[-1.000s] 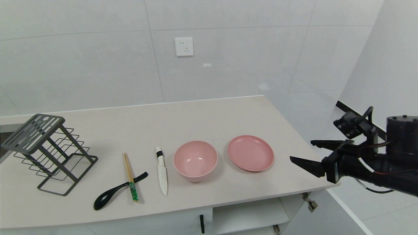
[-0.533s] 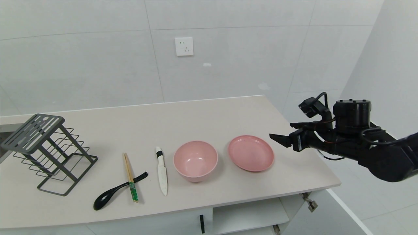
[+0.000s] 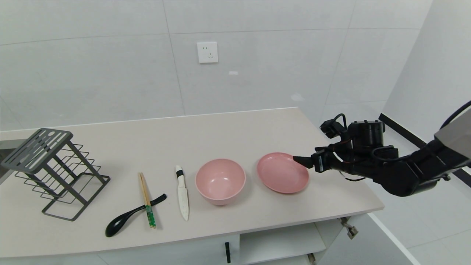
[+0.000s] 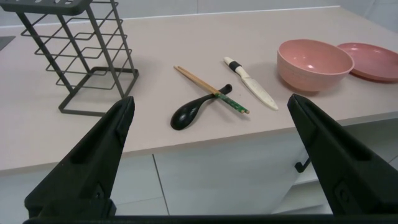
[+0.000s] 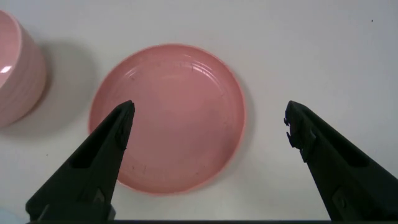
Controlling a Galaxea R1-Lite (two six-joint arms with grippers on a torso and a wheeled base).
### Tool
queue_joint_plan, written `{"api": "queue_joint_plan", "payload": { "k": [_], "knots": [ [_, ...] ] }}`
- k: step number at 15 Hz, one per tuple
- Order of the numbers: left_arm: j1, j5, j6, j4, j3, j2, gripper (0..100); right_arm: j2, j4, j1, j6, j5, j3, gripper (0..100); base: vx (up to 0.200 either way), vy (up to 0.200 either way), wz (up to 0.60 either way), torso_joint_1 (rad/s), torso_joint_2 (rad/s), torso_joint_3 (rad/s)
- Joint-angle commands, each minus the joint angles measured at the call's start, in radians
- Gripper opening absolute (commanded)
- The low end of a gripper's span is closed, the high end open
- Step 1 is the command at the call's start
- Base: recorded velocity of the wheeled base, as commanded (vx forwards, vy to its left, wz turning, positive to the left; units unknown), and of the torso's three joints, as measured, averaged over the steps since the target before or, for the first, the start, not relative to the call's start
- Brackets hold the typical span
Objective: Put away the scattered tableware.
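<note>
Your right jaws hang wide apart over the pink plate (image 3: 282, 173) on the desk (image 3: 220, 132); your left jaws, also apart, sit before the desk's front edge.

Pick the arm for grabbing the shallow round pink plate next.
Right: its open end effector hovers over the pink plate; the left end effector sits back, off the counter.

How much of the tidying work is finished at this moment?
Nothing is done yet: pink plate, bowl, knife, chopsticks and spoon all lie on the counter, none in the rack. In hand: the open right claw hovers over the plate, gripping nothing. Remaining: all five pieces.
</note>
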Motion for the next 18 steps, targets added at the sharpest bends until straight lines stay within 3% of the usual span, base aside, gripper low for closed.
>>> {"api": "queue_joint_plan", "payload": {
  "k": [1, 12, 18],
  "knots": [
    [0.0, 0.0, 0.0, 0.0, 0.0, 0.0, 100, 0.059, -0.002, -0.003, 0.0, 0.0, -0.022, 100, 0.0, 0.0, 0.0, 0.0, 0.0, 0.0],
    [0.0, 0.0, 0.002, 0.0, 0.0, 0.0, 100, 0.263, -0.004, -0.004, 0.008, -0.009, -0.17, 100, 0.0, 0.0, 0.0, 0.0, 0.0, 0.0],
    [0.0, 0.0, 0.002, 0.0, 0.0, 0.0, 100, 0.267, -0.009, 0.043, 0.008, -0.009, -0.123, 100, 0.0, 0.0, 0.0, 0.0, 0.0, 0.0]
  ]
}}
